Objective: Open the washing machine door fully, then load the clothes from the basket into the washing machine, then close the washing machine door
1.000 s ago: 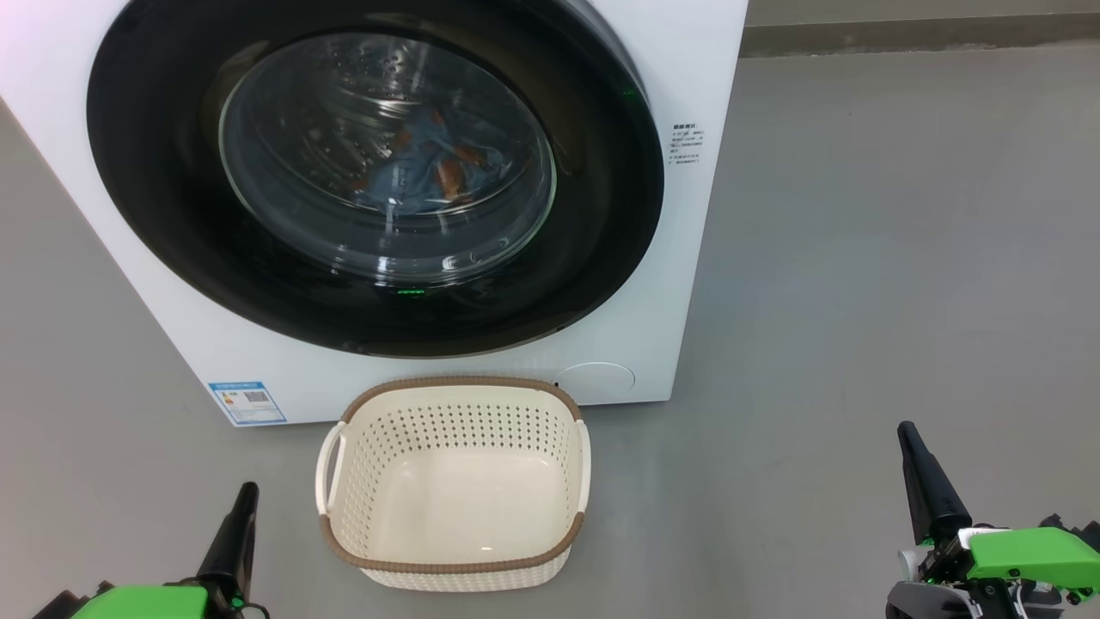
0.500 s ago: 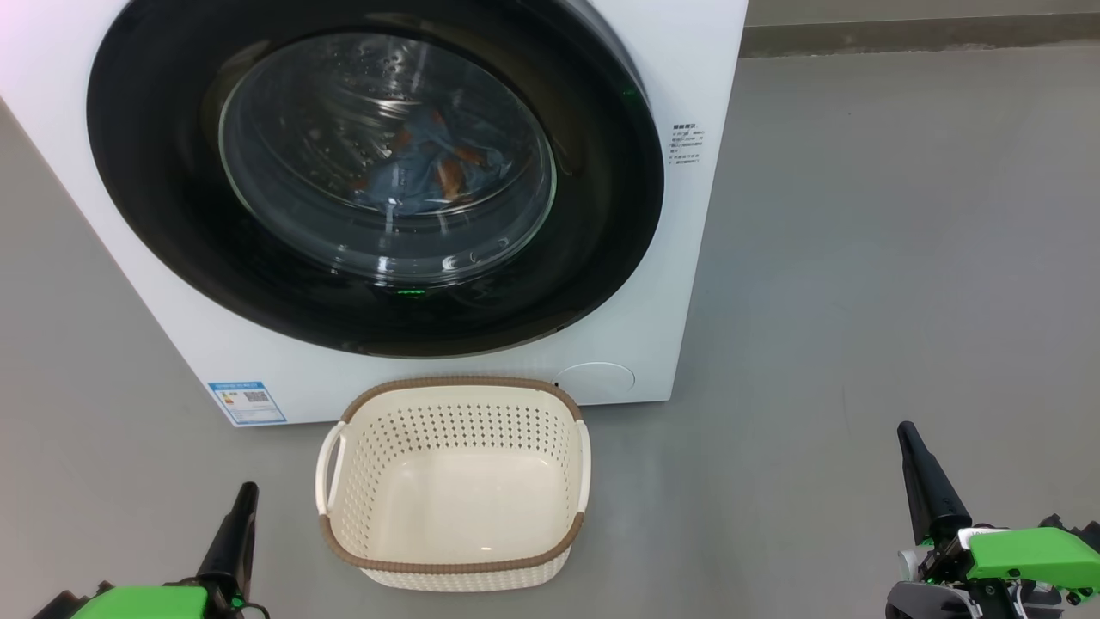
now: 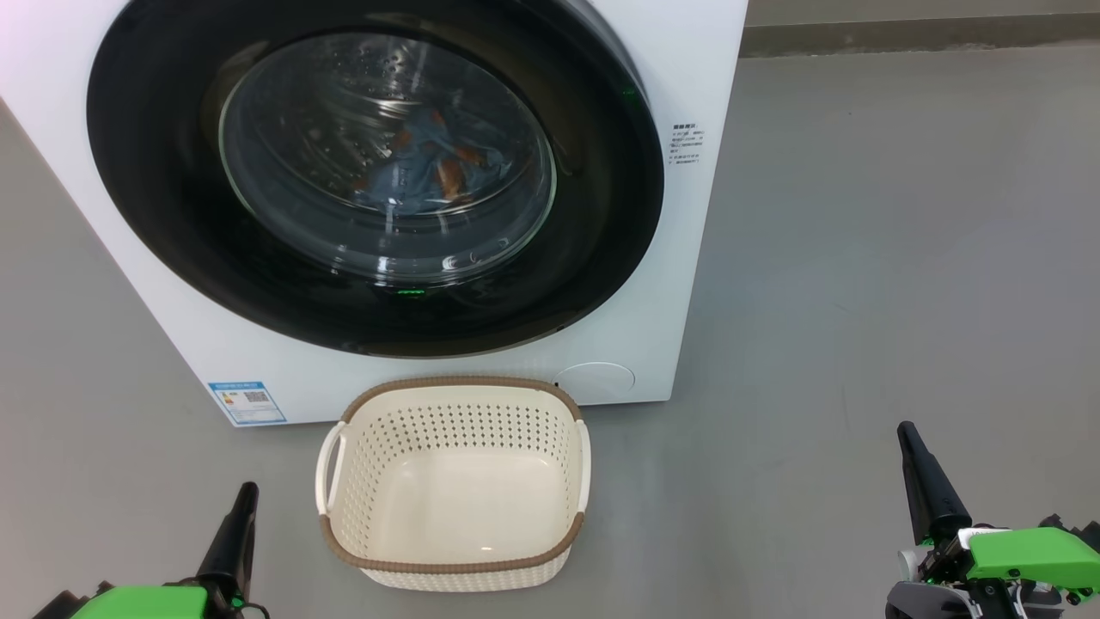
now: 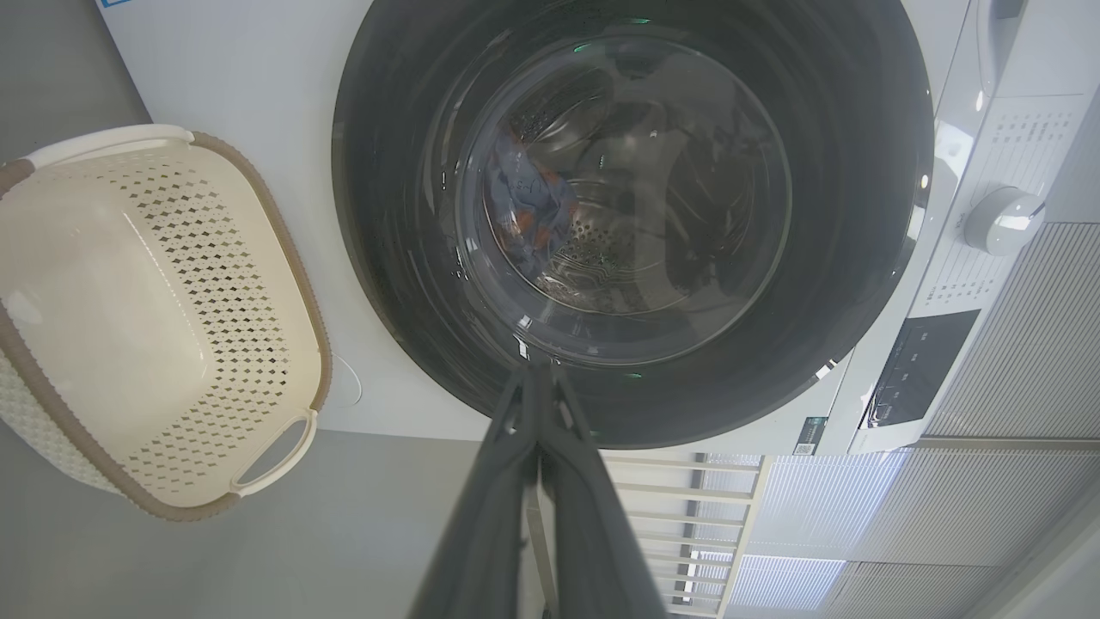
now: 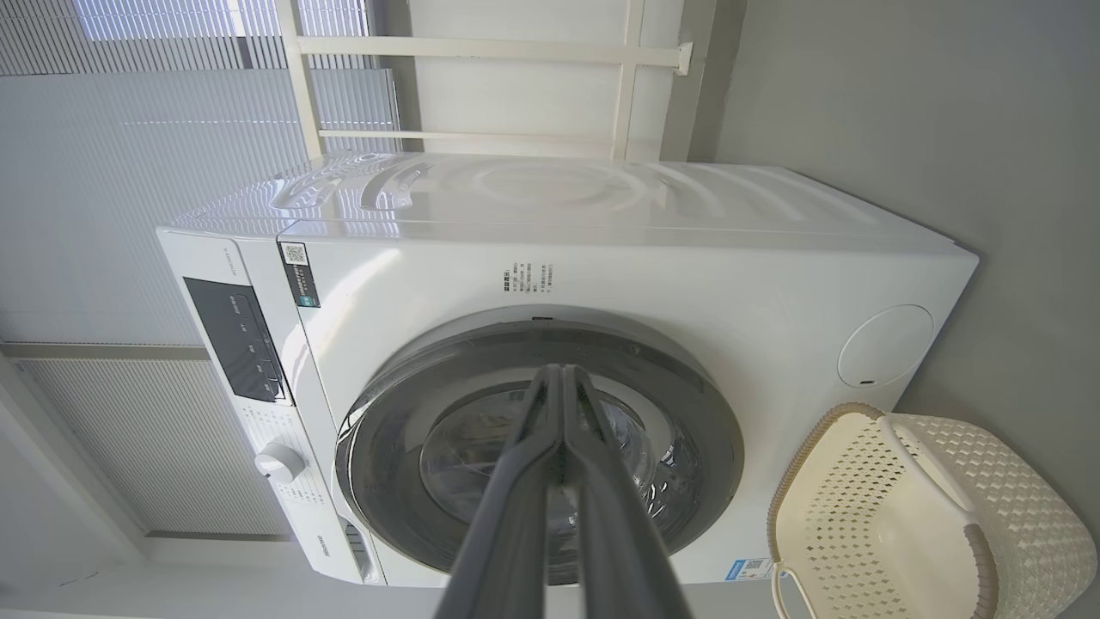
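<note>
The white washing machine [image 3: 679, 258] stands ahead with its round black-ringed door [image 3: 155, 215] closed against the front. Through the glass, light-blue clothes [image 3: 430, 163] with orange-brown print lie in the steel drum; the same clothes [image 4: 524, 211] show in the left wrist view. The cream perforated basket [image 3: 455, 559] sits on the floor before the machine with nothing in it. My left gripper [image 3: 245, 494] is shut at the lower left, left of the basket. My right gripper [image 3: 907, 434] is shut at the lower right, well right of the basket. Both hold nothing.
Grey floor [image 3: 859, 258] spreads to the right of the machine. A blue label [image 3: 247, 402] marks its lower front corner. The control panel and a white dial [image 4: 1001, 222] sit at the machine's top. White blinds [image 5: 172, 94] and a window frame stand behind it.
</note>
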Robot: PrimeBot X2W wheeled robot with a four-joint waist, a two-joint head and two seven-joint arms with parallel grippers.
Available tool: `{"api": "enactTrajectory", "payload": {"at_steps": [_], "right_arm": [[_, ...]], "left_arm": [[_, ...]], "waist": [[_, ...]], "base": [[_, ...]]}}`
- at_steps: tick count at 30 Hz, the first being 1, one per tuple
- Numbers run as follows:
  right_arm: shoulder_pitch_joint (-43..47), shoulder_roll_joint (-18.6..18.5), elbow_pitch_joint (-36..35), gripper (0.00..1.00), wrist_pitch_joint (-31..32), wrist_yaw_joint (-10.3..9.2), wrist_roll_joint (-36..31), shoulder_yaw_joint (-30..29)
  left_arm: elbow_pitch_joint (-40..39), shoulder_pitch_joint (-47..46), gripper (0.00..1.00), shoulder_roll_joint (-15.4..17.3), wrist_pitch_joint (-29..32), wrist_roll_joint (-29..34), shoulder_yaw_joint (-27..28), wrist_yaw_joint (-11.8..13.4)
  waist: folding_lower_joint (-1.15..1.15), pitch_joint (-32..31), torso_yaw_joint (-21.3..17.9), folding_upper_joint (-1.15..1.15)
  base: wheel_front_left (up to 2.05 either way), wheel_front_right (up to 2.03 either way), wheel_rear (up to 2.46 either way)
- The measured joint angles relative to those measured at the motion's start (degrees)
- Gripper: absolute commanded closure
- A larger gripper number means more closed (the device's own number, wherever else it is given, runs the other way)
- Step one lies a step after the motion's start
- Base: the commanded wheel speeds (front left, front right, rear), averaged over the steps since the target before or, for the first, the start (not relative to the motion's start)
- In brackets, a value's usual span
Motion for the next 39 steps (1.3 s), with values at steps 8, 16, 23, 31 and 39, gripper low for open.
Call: {"api": "enactTrajectory", "payload": {"at_steps": [8, 16, 23, 31, 39], "right_arm": [[0.00, 0.00, 0.00, 1.00, 0.00, 0.00, -0.01, 0.00], [0.00, 0.00, 0.00, 1.00, 0.00, 0.00, 0.00, 0.00], [0.00, 0.00, 0.00, 1.00, 0.00, 0.00, 0.00, 0.00], [0.00, 0.00, 0.00, 1.00, 0.00, 0.00, 0.00, 0.00], [0.00, 0.01, 0.00, 1.00, 0.00, 0.00, -0.01, -0.01]], "left_arm": [[0.00, 0.00, 1.00, -0.03, 0.01, 0.00, 0.02, 0.00], [0.00, 0.00, 1.00, -0.05, 0.01, 0.00, 0.04, 0.00], [0.00, 0.00, 1.00, -0.07, 0.01, 0.00, 0.05, 0.00], [0.00, 0.00, 1.00, -0.07, 0.01, 0.00, 0.07, 0.00], [0.00, 0.00, 1.00, -0.07, 0.01, 0.00, 0.08, 0.00]], "waist": [[0.00, 0.00, 0.00, 0.00], [0.00, 0.00, 0.00, 0.00], [0.00, 0.00, 0.00, 0.00], [0.00, 0.00, 0.00, 0.00], [0.00, 0.00, 0.00, 0.00]], "base": [[0.00, 0.00, 0.00], [0.00, 0.00, 0.00], [0.00, 0.00, 0.00], [0.00, 0.00, 0.00], [0.00, 0.00, 0.00]]}}
